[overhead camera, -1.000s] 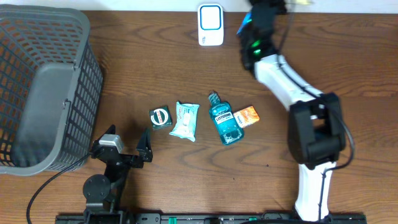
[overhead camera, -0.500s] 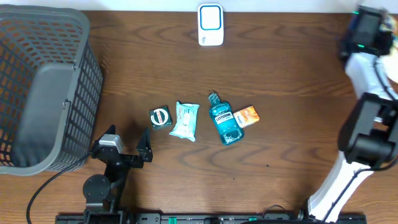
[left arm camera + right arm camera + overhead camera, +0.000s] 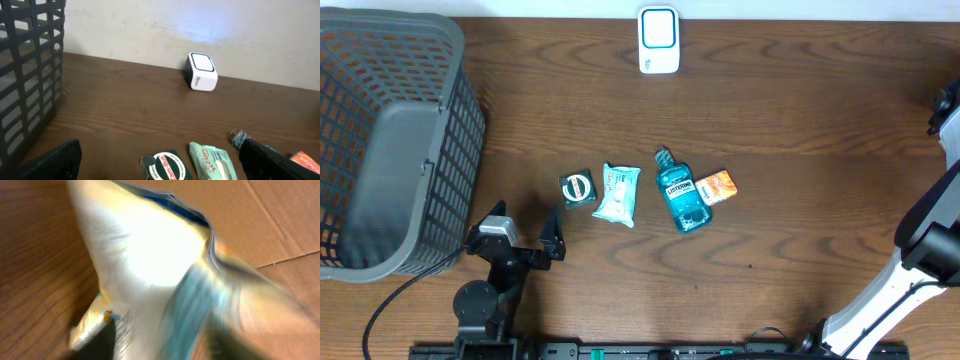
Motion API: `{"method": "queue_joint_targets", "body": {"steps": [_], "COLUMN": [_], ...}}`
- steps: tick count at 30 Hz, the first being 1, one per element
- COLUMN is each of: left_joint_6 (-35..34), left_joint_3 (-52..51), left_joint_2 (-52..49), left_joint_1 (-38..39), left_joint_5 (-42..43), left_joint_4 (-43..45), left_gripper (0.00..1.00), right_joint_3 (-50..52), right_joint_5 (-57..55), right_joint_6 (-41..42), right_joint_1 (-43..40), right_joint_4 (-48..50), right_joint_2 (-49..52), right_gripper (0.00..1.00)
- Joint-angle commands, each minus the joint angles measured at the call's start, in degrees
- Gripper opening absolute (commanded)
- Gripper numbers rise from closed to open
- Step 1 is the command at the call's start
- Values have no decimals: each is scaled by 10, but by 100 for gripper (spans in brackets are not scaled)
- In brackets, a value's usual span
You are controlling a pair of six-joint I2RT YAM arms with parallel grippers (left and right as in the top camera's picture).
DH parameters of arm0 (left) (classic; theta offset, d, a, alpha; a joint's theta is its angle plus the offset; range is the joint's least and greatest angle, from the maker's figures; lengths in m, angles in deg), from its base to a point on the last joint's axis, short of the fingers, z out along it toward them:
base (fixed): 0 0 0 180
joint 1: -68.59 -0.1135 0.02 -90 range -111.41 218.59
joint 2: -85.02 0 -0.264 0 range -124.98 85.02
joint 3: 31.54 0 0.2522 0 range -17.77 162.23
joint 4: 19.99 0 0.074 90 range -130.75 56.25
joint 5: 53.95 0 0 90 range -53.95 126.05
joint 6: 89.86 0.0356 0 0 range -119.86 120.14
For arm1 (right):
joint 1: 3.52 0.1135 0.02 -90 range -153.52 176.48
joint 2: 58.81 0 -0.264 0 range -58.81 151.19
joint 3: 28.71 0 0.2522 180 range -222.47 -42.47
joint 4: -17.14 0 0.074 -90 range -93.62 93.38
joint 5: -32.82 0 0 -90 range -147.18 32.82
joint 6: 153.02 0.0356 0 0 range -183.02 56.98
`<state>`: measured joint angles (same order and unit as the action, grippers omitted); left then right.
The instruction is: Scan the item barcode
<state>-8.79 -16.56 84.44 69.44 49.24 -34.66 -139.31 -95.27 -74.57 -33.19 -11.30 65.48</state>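
The packet (image 3: 145,265) is swung from scanner (image 3: 659,40) to box (image 3: 270,225), likely scanned. Right claw (image 3: 157,340) grip cannot be told; left claw (image 3: 527,218) is held open.

- tabletop (image 3: 800,120): dark wood, visible grain, smooth with a faint sheen
- basket (image 3: 470,130): grey plastic lattice, matt
- scanner (image 3: 659,40): white plastic, glossy
- mouthwash bottle (image 3: 682,195): clear teal plastic, shiny
- packet (image 3: 618,194): soft crinkled film

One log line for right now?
left hand: open, empty | right hand: blurred, grip unclear, white-blue packet close | scanner: untouched | mouthwash: on table
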Motion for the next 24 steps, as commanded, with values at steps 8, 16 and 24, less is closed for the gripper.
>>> {"method": "queue_joint_targets", "body": {"steps": [8,16,24], "left_joint_6": [6,6,6], "left_joint_3": [-10,-10,-10], "left_joint_2": [3,3,3], "left_joint_1": [-2,-2,-2], "left_joint_5": [7,7,7], "left_joint_4": [-19,-19,-19], "left_gripper": [98,98,98], "right_joint_3": [-4,-4,-4], "right_joint_5": [12,254,379], "right_joint_6": [44,57,52], "right_joint_1": [74,245,410], "right_joint_4": [-6,-122,-251], "right_joint_2": [-56,-124,-126], "right_gripper": [99,99,99]}}
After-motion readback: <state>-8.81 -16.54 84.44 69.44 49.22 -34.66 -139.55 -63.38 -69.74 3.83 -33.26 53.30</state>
